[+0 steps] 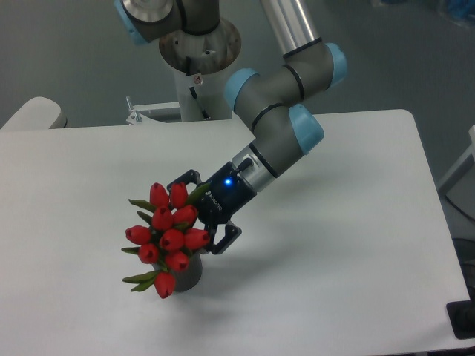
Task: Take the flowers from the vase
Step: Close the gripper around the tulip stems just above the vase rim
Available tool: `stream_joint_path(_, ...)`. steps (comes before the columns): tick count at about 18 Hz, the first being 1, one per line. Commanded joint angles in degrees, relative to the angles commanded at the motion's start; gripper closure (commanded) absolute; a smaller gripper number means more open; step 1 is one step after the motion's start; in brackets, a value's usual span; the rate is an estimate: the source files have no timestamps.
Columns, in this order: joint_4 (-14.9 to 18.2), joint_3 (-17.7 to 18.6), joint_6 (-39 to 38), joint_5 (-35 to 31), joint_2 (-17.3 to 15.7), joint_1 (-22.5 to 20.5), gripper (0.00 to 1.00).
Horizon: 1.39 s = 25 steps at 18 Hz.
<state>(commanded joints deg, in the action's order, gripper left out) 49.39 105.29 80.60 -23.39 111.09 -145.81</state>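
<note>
Just left of the end effector (194, 213) — spread wide — stand the flowers (168, 233).

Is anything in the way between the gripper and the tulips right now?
Nothing visible. The open gripper is right at the flowers, its fingers reaching in from the right above the vase. The buds hide the fingertips, so contact can't be confirmed.
</note>
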Motion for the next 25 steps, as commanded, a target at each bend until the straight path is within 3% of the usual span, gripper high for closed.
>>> stream_joint_path(2,0.0,-0.17,0.0,0.45,0.18,0.0,0.35)
stream_joint_path(7,-0.09,-0.44,0.09,0.45,0.18,-0.09,0.48)
stream_joint_path(15,-0.7,-1.22,0.0,1.76,-0.09,-0.44,0.56)
stream_joint_path(25,-0.79,-3.51,-7.99,2.65,-2.81,-0.7,0.58)
